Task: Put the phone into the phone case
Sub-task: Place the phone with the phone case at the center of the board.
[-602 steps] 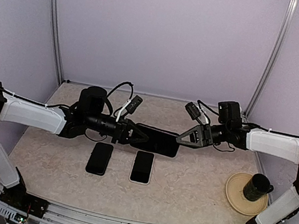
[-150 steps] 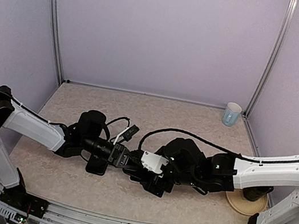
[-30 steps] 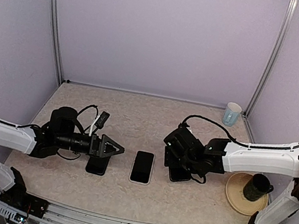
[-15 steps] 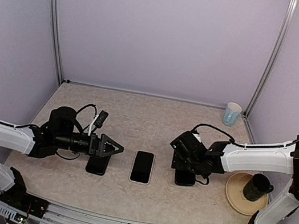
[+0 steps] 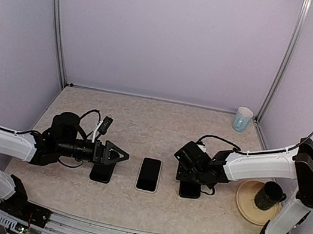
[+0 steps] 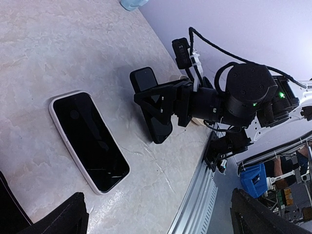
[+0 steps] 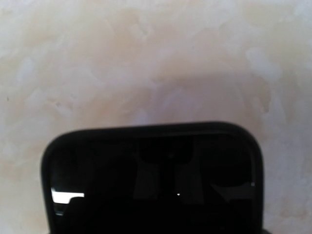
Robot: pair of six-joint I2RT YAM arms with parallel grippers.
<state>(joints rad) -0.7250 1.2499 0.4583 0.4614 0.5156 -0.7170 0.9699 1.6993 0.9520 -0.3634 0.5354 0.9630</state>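
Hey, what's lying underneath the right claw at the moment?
A black slab with rounded corners lies flat on the table beneath the right claw. From above only its near end shows; the claw hides the rest. They appear to touch.

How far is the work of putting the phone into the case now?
Done: I cannot confirm it; a black-rimmed device lies flat under the right gripper and may already be cased. In hand: nothing is lifted; the left gripper is open near a black item. Remaining: the white-edged phone lies bare between them.
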